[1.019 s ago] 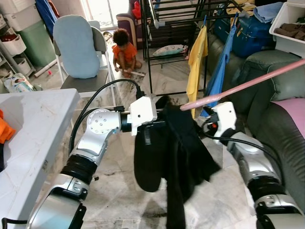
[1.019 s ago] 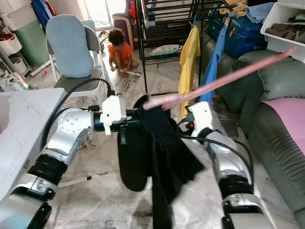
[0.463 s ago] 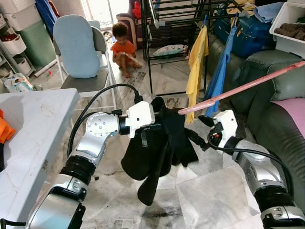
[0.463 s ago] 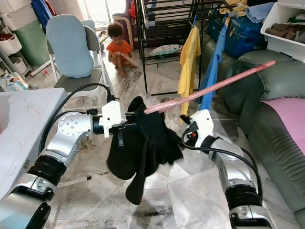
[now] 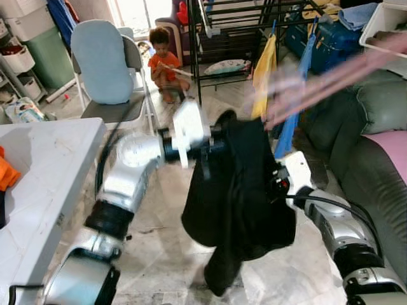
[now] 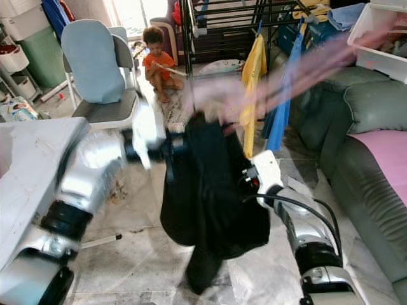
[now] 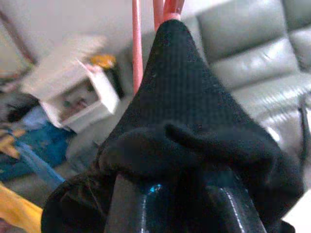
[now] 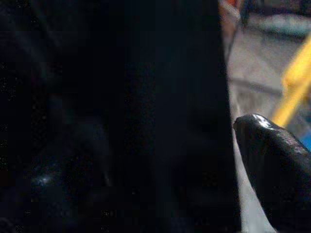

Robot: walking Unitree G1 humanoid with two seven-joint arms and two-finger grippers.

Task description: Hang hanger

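Hanger [image 7: 136,43], pink, carries a black garment [image 5: 238,197] bunched over the left gripper [image 7: 167,201], whose fingers pinch the cloth. Right gripper [image 8: 146,160] sits pressed into the same garment; finger spacing cannot be told. Drying rack [image 5: 235,25] stands beyond, a child [image 5: 164,63] near it.

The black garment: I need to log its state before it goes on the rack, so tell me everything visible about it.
The black garment is dark knitted-looking fabric, hanging in long loose folds between the two arms, its lower end trailing above the tiled floor. Its top is bunched over a pink hanger. The left gripper holds it near the top; the right gripper presses against its side.
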